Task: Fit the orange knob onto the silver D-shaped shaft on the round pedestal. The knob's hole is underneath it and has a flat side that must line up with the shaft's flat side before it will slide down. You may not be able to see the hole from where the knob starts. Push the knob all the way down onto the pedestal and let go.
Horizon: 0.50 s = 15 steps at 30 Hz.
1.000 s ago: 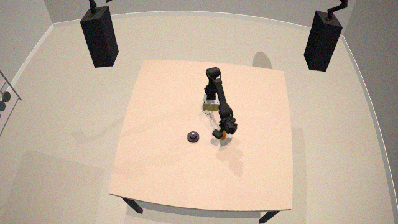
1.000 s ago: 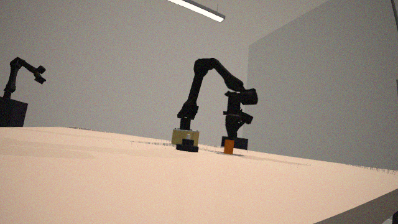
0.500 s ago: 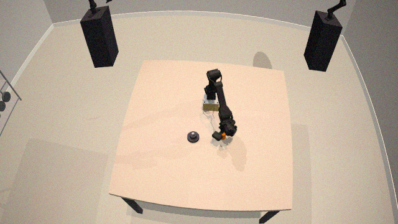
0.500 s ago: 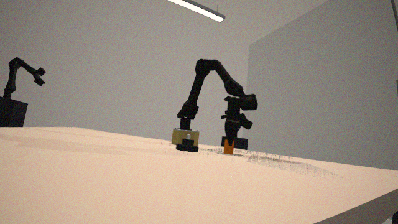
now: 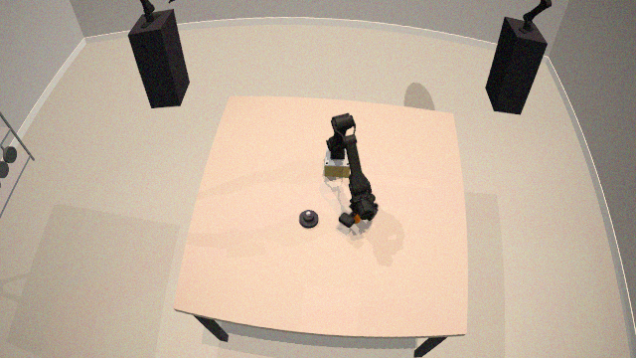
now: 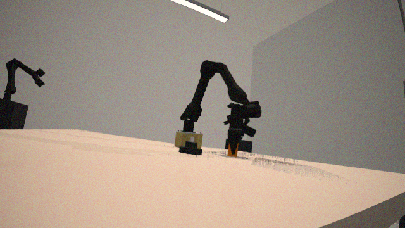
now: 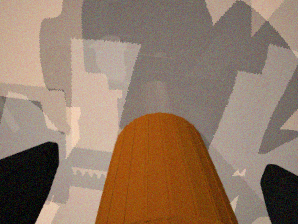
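The orange knob stands upright on the table, its hole hidden underneath. My gripper is open, pointing down with its fingers lowered around the knob. In the wrist view one dark fingertip is left of the knob and one right, with gaps between. The dark round pedestal stands left of the knob in the top and exterior views. Its silver shaft points up. The shaft's flat side is too small to make out.
The arm's base sits on a yellowish block behind the pedestal and knob. The table extends around them, with its front edge at the bottom of the top view. Dark stands with other arms are beyond the table.
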{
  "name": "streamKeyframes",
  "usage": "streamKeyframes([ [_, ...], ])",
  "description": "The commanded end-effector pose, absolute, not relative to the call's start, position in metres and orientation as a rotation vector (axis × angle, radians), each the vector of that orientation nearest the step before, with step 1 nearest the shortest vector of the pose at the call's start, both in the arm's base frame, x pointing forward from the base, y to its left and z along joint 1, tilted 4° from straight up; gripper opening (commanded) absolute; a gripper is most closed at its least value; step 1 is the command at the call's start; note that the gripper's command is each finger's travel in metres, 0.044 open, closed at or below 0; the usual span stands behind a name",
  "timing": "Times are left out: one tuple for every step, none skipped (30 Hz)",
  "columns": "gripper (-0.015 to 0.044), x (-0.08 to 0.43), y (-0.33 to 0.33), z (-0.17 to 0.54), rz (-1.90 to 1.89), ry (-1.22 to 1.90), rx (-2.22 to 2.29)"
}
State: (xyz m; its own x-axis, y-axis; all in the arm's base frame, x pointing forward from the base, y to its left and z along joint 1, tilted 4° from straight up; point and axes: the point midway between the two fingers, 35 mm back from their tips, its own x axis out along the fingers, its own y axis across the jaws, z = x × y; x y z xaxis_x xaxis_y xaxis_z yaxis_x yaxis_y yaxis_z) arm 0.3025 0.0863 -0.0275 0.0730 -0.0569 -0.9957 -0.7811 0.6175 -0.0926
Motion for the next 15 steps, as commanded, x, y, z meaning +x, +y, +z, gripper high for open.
streamKeyframes([
  [0.0387, 0.3001, 0.0858, -0.0317, 0.64, 1.417, -0.767],
  [0.0361, 0.3001, 0.0858, -0.0317, 0.64, 1.417, -0.767],
  [0.0335, 0.3001, 0.0858, -0.0317, 0.64, 1.417, -0.767],
  [0.0309, 0.3001, 0.0858, -0.0317, 0.64, 1.417, -0.767],
  [0.0282, 0.3001, 0.0858, -0.0317, 0.64, 1.417, -0.767],
  [0.0256, 0.3001, 0.0858, -0.0317, 0.64, 1.417, -0.767],
  [0.023, 0.3001, 0.0858, -0.0317, 0.64, 1.417, -0.767],
  [0.0204, 0.3001, 0.0858, -0.0317, 0.64, 1.417, -0.767],
  [0.0177, 0.3001, 0.0858, -0.0317, 0.64, 1.417, -0.767],
  [0.0171, 0.3001, 0.0858, -0.0317, 0.64, 1.417, -0.767],
  [0.0164, 0.3001, 0.0858, -0.0317, 0.64, 1.417, -0.767],
  [0.0158, 0.3001, 0.0858, -0.0317, 0.64, 1.417, -0.767],
  [0.0151, 0.3001, 0.0858, -0.0317, 0.64, 1.417, -0.767],
  [0.0144, 0.3001, 0.0858, -0.0317, 0.64, 1.417, -0.767],
  [0.0137, 0.3001, 0.0858, -0.0317, 0.64, 1.417, -0.767],
])
